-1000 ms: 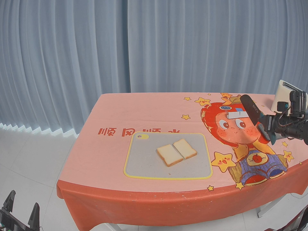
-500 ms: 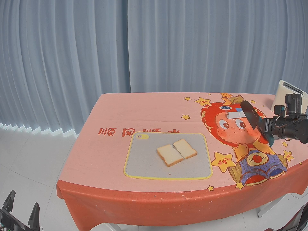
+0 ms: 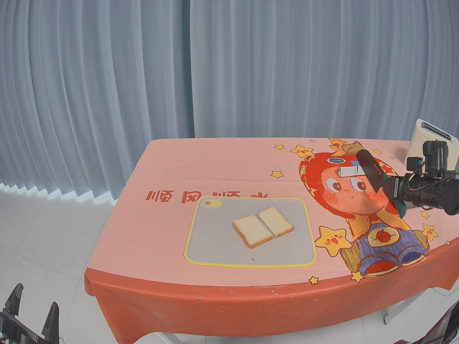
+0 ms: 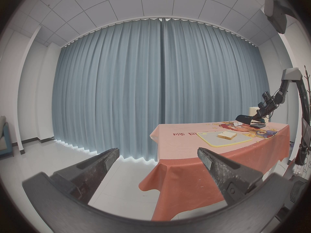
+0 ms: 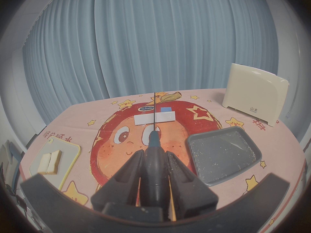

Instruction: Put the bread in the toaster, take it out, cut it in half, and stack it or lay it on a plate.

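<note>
Bread (image 3: 263,228), already cut in 2 halves, was seen laid flat on a grey cutting board (image 3: 215,244) near the front edge of the table (image 3: 191,168). The halves were set side by side, touching along the cut. The yellow-rimmed board was placed left of centre on the orange printed cloth (image 3: 158,273).

A knife (image 3: 370,170) was gripped by its handle in the R gripper (image 3: 394,189), jaws closed tight on it. The blade was turned on edge and pointed inward across the table, over the cartoon face (image 3: 346,187) printed on the R part of the cloth. The knife was seen well apart from the bread.

A cream toaster (image 3: 423,144) was stood at the far R corner, slots up. A grey tray (image 5: 223,154), dusted w/ crumbs, was set near the R edge, just in front of the toaster.

The L gripper (image 4: 158,154) was hung low off the table's front L corner, over the floor, jaws spread wide w/ nothing between them. Blue-grey curtains (image 3: 191,58) were drawn behind the table.
</note>
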### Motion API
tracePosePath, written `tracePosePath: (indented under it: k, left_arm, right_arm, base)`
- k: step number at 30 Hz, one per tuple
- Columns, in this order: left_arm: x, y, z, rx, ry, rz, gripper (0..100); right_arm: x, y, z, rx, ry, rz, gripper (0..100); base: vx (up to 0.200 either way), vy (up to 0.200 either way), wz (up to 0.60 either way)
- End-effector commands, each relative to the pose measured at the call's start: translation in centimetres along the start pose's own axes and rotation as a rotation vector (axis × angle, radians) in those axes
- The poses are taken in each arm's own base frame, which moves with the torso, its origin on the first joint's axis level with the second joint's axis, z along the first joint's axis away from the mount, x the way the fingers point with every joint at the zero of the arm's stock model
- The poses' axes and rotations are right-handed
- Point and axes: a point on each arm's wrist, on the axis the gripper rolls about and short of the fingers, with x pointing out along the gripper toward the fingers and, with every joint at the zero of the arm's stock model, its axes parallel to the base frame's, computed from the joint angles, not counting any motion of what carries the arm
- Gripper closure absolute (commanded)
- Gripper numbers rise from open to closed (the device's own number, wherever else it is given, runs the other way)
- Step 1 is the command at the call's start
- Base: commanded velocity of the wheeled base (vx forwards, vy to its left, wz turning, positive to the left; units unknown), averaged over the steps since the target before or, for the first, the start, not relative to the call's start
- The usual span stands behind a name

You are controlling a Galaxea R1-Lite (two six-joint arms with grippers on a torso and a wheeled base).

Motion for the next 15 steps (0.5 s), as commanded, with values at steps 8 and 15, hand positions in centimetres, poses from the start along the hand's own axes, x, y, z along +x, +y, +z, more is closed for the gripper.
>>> tracePosePath:
  k: [8, 15]
  left_arm:
    - [0.05, 0.00, -0.51, 0.000, 0.008, 0.000, 0]
    - [0.05, 0.00, -0.51, 0.000, 0.008, 0.000, 0]
  right_arm:
    - [0.16, 0.02, -0.23, -0.005, -0.001, 0.002, 100]
    - [0.52, 0.16, -0.44, -0.014, 0.008, 0.005, 100]
  base:
    - [0.000, 0.000, 0.00]
    - [0.000, 0.000, 0.00]
